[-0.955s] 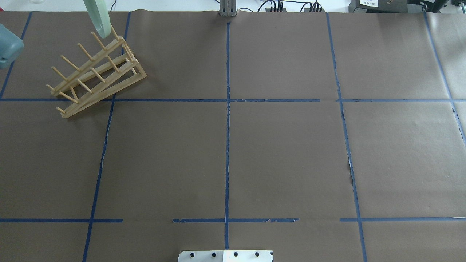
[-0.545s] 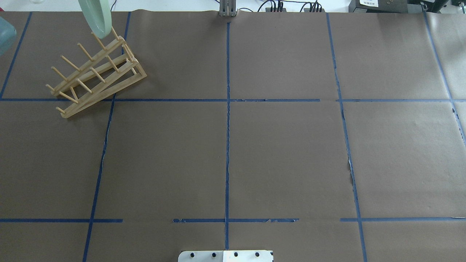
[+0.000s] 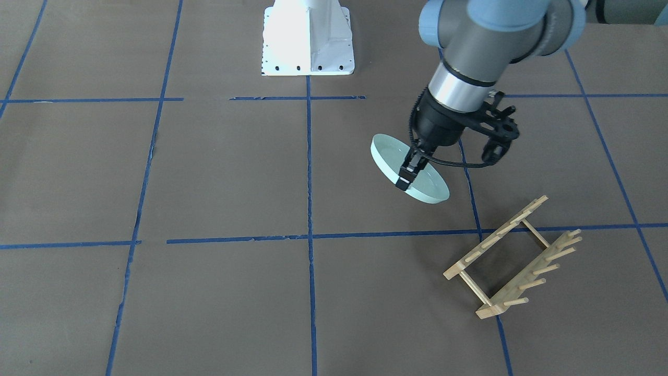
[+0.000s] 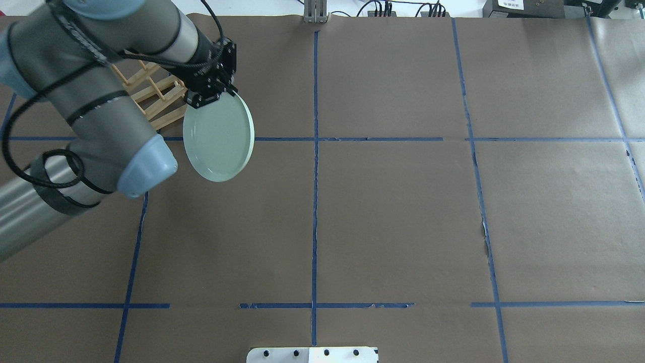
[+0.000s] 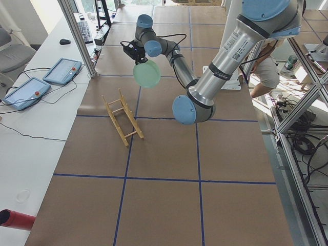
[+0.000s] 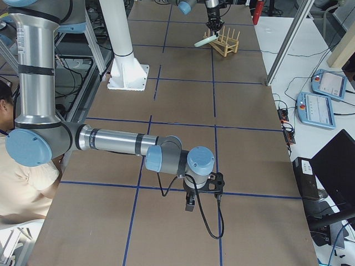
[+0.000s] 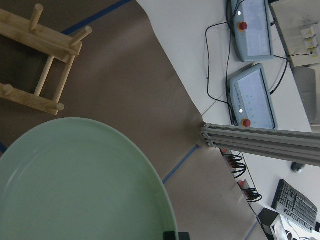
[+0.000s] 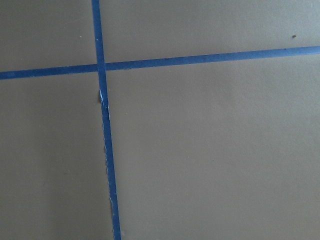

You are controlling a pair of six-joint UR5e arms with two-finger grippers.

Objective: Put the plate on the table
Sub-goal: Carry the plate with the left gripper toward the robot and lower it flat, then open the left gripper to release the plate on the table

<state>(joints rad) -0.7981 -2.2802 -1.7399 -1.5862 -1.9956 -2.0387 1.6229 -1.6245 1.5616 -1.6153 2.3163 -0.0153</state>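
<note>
My left gripper (image 4: 215, 95) is shut on the far rim of the pale mint-green plate (image 4: 219, 138). It holds the plate tilted above the brown table (image 4: 403, 212), just right of the wooden rack (image 4: 160, 93). The front-facing view shows the gripper (image 3: 407, 175) on the plate (image 3: 386, 156), clear of the rack (image 3: 514, 258). The left wrist view is partly filled by the plate (image 7: 75, 185). My right gripper (image 6: 189, 205) shows only in the exterior right view, low over the table, and I cannot tell whether it is open or shut.
The white robot base (image 3: 308, 39) stands at the table's near middle edge. Teach pendants (image 7: 250, 100) and cables lie beyond the table's far edge. Blue tape lines (image 8: 107, 150) cross under the right wrist camera.
The plate was held on edge at the rack's far end with the arm barely in view. Now the left arm has swung in and carried the plate right of the rack, face up and tilted.
</note>
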